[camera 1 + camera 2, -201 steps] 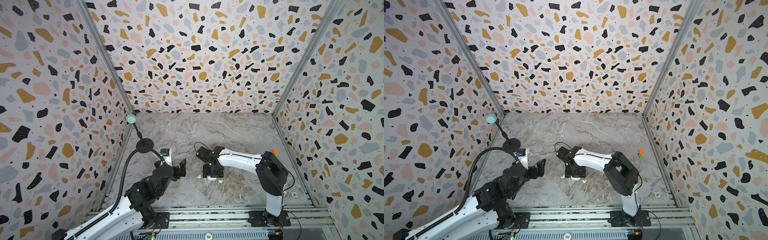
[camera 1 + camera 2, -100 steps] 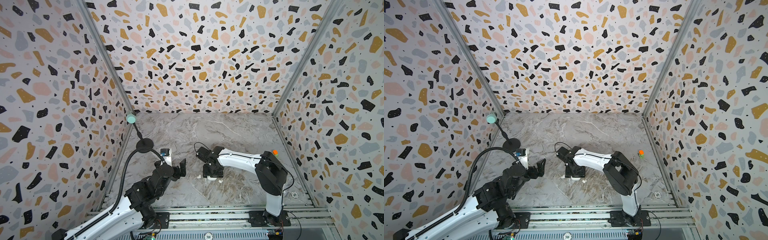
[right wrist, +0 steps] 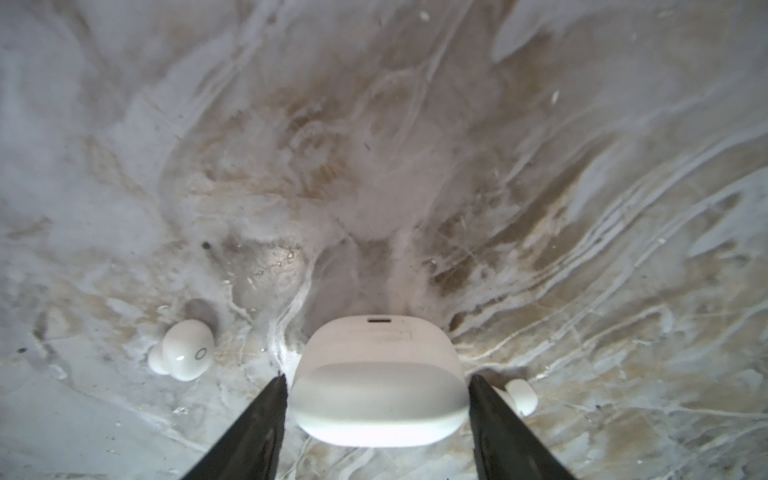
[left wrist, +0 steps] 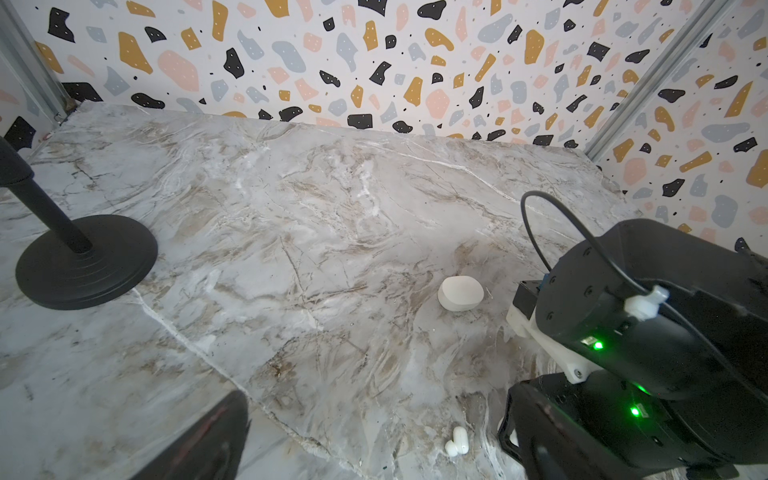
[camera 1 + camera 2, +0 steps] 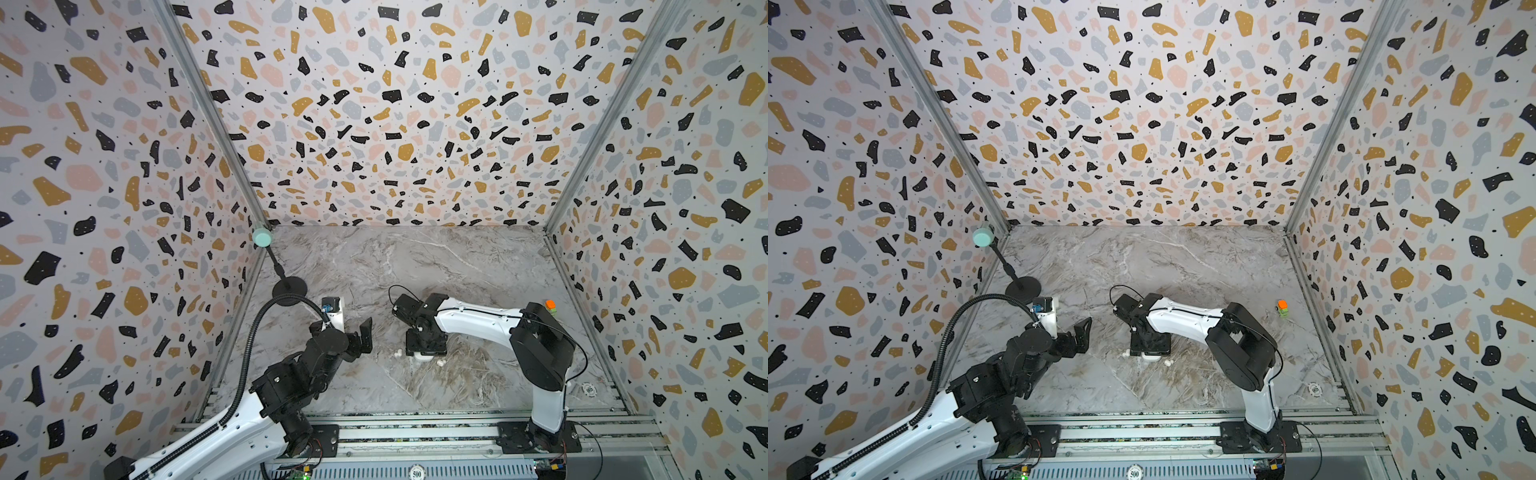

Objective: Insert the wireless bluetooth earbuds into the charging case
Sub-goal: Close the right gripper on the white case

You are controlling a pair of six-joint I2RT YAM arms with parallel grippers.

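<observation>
We can make out no change over the last second. In both top views the right arm (image 5: 478, 320) and the left arm (image 5: 291, 382) hold the same pose as before. The right jaws sit round the case (image 3: 378, 395) just as wide. The earbuds (image 5: 398, 354) to its left and right have not stirred on the table (image 5: 415, 270).

Marble tabletop (image 5: 415, 266), white charging case (image 3: 380, 395), earbuds (image 3: 187, 351), black stand base (image 4: 83, 262)

Terrazzo walls (image 5: 374, 124), marble floor (image 5: 415, 266).
</observation>
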